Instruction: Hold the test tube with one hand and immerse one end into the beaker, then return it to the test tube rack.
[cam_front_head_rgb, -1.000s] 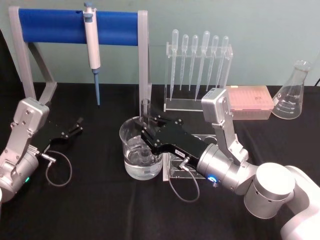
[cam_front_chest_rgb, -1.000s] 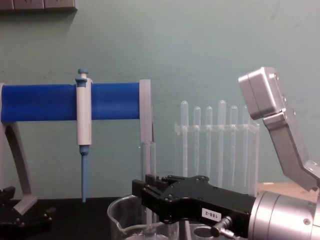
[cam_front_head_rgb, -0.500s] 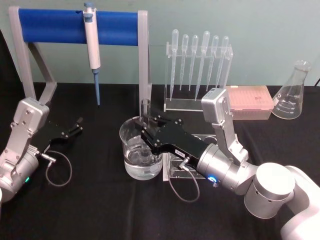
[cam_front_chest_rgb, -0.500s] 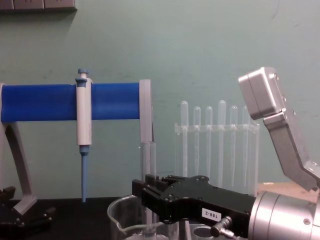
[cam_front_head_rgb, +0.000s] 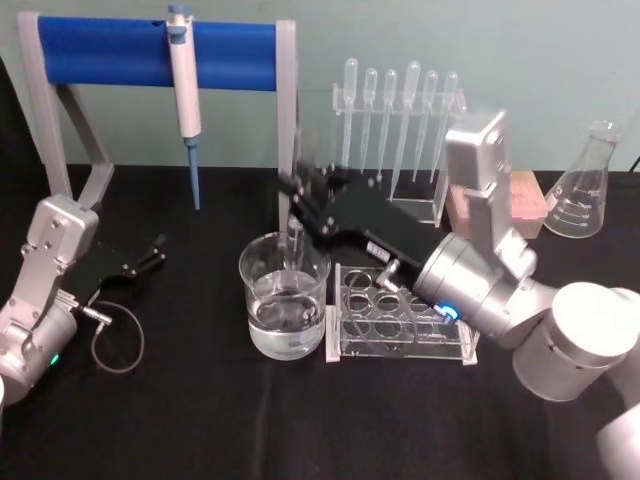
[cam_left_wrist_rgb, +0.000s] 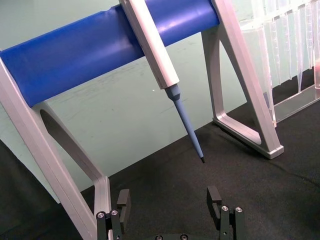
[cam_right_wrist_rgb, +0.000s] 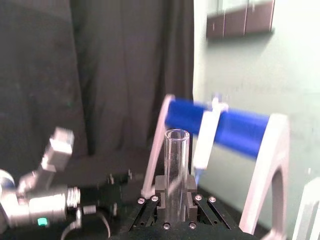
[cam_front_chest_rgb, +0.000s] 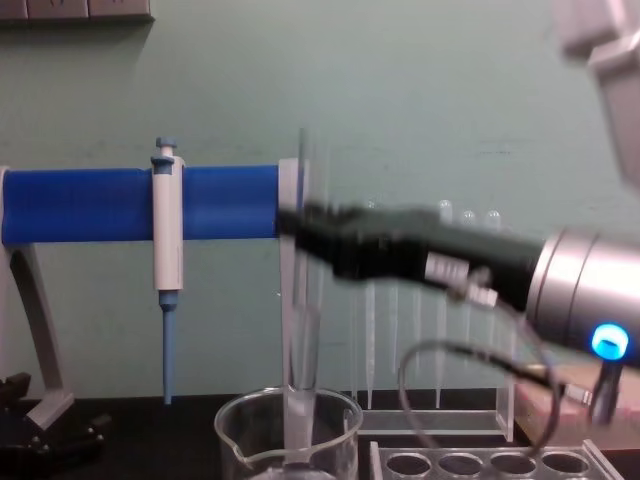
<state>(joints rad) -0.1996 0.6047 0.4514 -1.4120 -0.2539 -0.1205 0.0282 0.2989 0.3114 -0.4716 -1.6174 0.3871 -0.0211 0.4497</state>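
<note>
My right hand (cam_front_head_rgb: 296, 193) is clamped on the test tube (cam_front_chest_rgb: 303, 300), pinching it near its upper part with the open rim standing clear above the fingers. The tube hangs upright, its rounded lower end just inside the mouth of the beaker (cam_front_head_rgb: 284, 296), above the water as far as I can judge. I take it to be thin glass: light, stiff, slick and brittle, so a firm pinch high up is right (any knock on the beaker's rim could chip it). The beaker is wide, clear and spouted, standing on the black tabletop (cam_front_head_rgb: 180, 410) just beside the clear holed rack (cam_front_head_rgb: 400, 325). My left hand (cam_left_wrist_rgb: 170, 212) rests low on the tabletop, well apart, its fingers spread and holding nothing.
</note>
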